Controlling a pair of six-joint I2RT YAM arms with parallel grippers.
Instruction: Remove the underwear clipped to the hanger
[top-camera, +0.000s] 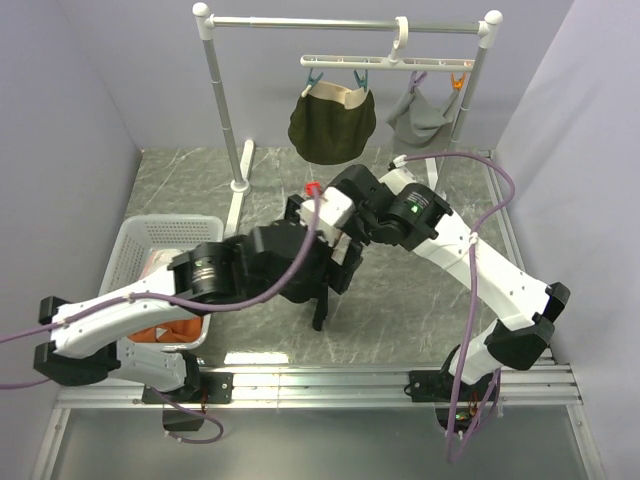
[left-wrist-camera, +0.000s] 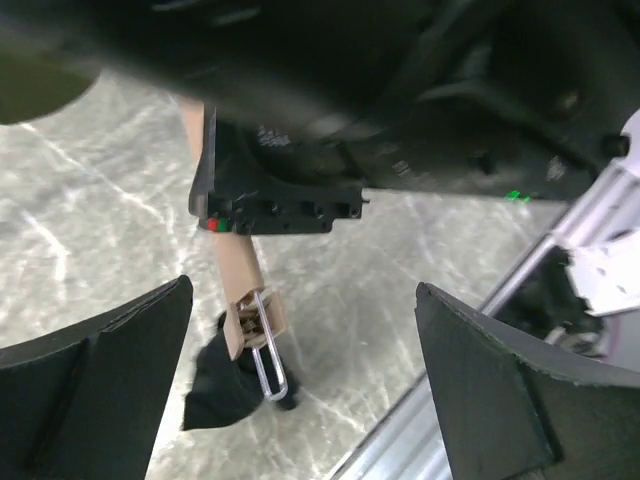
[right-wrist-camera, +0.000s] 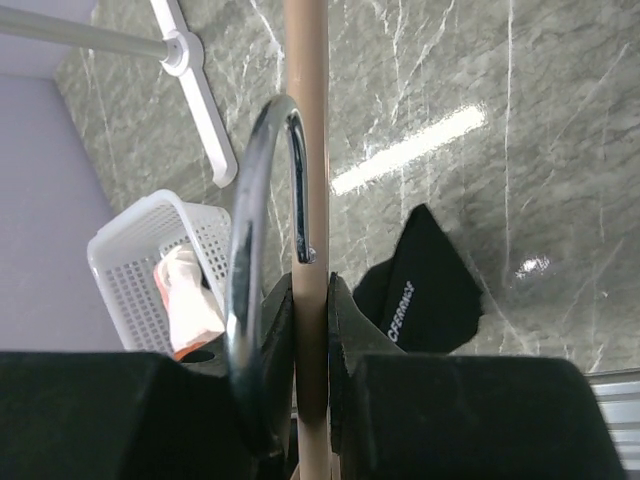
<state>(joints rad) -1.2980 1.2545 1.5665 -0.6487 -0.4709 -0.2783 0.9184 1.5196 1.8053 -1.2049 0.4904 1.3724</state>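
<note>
Your right fingers (right-wrist-camera: 343, 330) are clenched on the tan hanger (right-wrist-camera: 306, 120), and the black briefs (right-wrist-camera: 425, 290) dangle from its metal clip (left-wrist-camera: 268, 350). Your left fingers (left-wrist-camera: 110, 380) stand released, wide apart, facing that clip. At 12 o'clock the olive briefs (top-camera: 333, 125) and, toward 1 o'clock, the grey briefs (top-camera: 420, 120) hang clipped on the white hanger (top-camera: 385, 62).

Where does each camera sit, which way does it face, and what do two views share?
Top: above and behind the bases, looking down on the table and rack; left arm and right arm show.
Left wrist: looks past its open left pincer at the black briefs, clipped to a tan hanger.
Right wrist: looks down the hanger, clamped in the right pincer, toward the basket.
Shared: both wrist views show hanger and briefs.
</note>
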